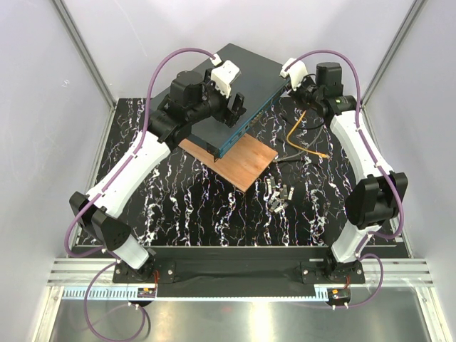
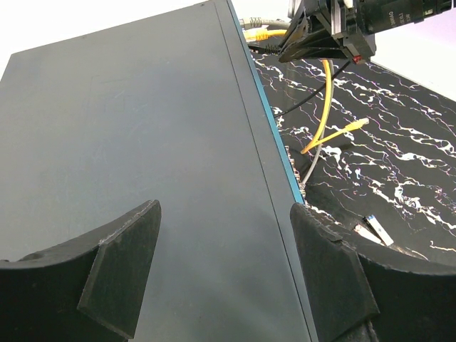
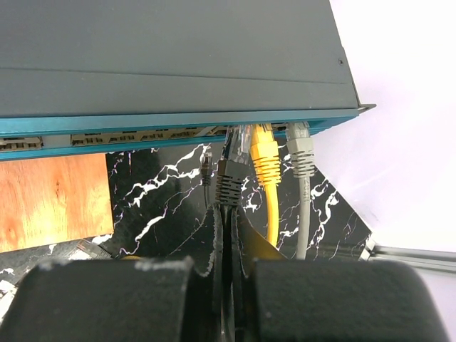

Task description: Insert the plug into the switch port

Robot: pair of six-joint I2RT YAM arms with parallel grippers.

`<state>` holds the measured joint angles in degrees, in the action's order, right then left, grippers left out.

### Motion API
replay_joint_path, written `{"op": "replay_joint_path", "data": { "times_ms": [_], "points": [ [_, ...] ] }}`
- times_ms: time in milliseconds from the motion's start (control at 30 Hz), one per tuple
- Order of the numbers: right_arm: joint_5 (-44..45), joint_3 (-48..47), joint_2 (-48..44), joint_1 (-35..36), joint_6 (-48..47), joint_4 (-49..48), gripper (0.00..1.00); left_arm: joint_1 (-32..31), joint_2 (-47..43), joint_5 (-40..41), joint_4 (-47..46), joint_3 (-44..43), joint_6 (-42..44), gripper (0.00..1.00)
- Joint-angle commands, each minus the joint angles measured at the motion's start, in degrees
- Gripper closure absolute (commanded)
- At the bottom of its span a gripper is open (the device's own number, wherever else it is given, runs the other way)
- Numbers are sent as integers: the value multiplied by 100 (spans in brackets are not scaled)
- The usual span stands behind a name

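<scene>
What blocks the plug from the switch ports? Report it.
The plug is at the switch ports, held by the right gripper. Nothing lies between it and the switch ports; at their right end sit a yellow connector, a grey connector and the right gripper, shut on a dark cable.

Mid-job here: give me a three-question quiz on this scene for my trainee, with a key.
1. True or false: a pincer is holding the plug.
2. Multiple choice: what is the right pincer shut on? A) a grey module B) the dark grey cable C) the wooden board
3. Fill in: the left pincer, over the top of the switch, is ___.

Key:
1. True. The plug is at the switch ports, and the right pincer is holding it by its cable.
2. B.
3. Open.
</scene>
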<state>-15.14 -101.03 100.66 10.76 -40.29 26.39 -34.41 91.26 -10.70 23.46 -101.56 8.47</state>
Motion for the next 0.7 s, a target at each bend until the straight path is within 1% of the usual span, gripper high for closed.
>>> {"op": "replay_joint_path", "data": {
  "times_ms": [0, 200, 333, 533, 667],
  "points": [
    [-736, -479, -152, 216, -128, -952, 100, 40, -38, -81, -246, -101, -21, 20],
    [-1140, -426, -266, 216, -453, -723, 100, 49, -38, -64, -263, -110, -12, 20],
    [-1246, -356, -301, 216, -593, -574, 100, 57, -56, -64, -255, -119, 6, 20],
    [-1255, -215, -389, 207, -743, -591, 100, 66, -74, -73, -246, -84, 23, 20],
    [-1045, -267, -285, 207, -778, -653, 100, 66, -74, -81, -246, -110, 6, 20]
  ]
}}
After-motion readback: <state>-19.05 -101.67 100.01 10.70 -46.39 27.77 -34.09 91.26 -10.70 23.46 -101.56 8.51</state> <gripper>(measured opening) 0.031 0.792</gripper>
